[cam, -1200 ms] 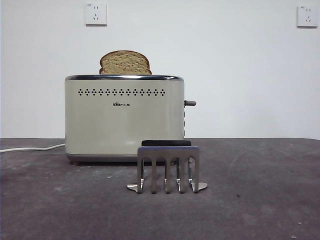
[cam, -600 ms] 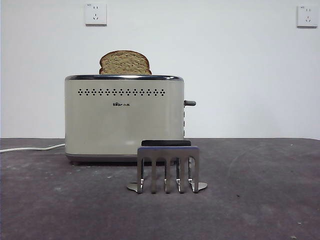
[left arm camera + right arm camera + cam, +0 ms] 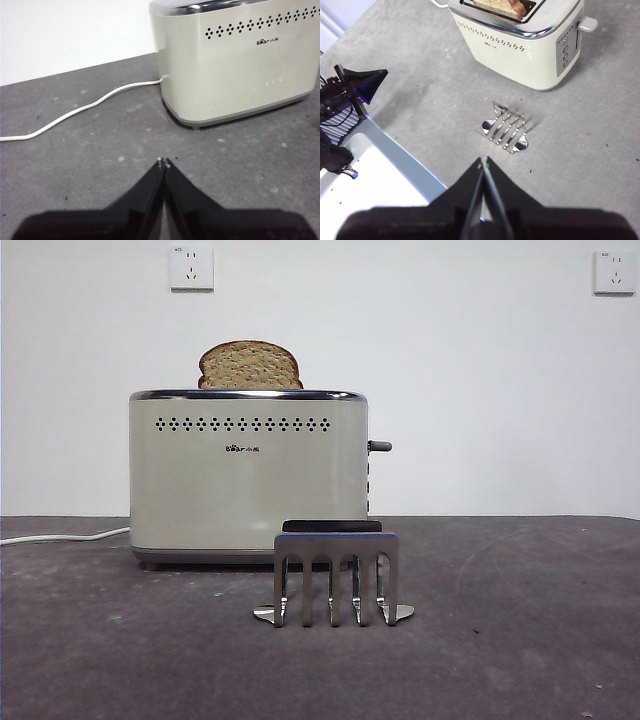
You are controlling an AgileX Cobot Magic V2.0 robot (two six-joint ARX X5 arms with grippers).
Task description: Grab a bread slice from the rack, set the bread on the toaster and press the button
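The slice of bread (image 3: 250, 365) stands upright in the slot of the cream-white toaster (image 3: 248, 475), its domed top above the chrome rim; it also shows in the right wrist view (image 3: 501, 6). The button (image 3: 380, 446) projects from the toaster's narrow right end. The silver rack (image 3: 337, 578) stands empty in front of the toaster and also shows in the right wrist view (image 3: 506, 129). My left gripper (image 3: 163, 161) is shut and empty, low over the table left of the toaster (image 3: 235, 60). My right gripper (image 3: 483, 161) is shut and empty, high above the rack.
A white power cord (image 3: 80, 107) runs from the toaster across the table to the left. The table's front edge with a metal rail (image 3: 395, 150) shows in the right wrist view, with a black wedge-shaped part and cables (image 3: 362, 82) beside it. Two wall sockets (image 3: 192, 267) are behind.
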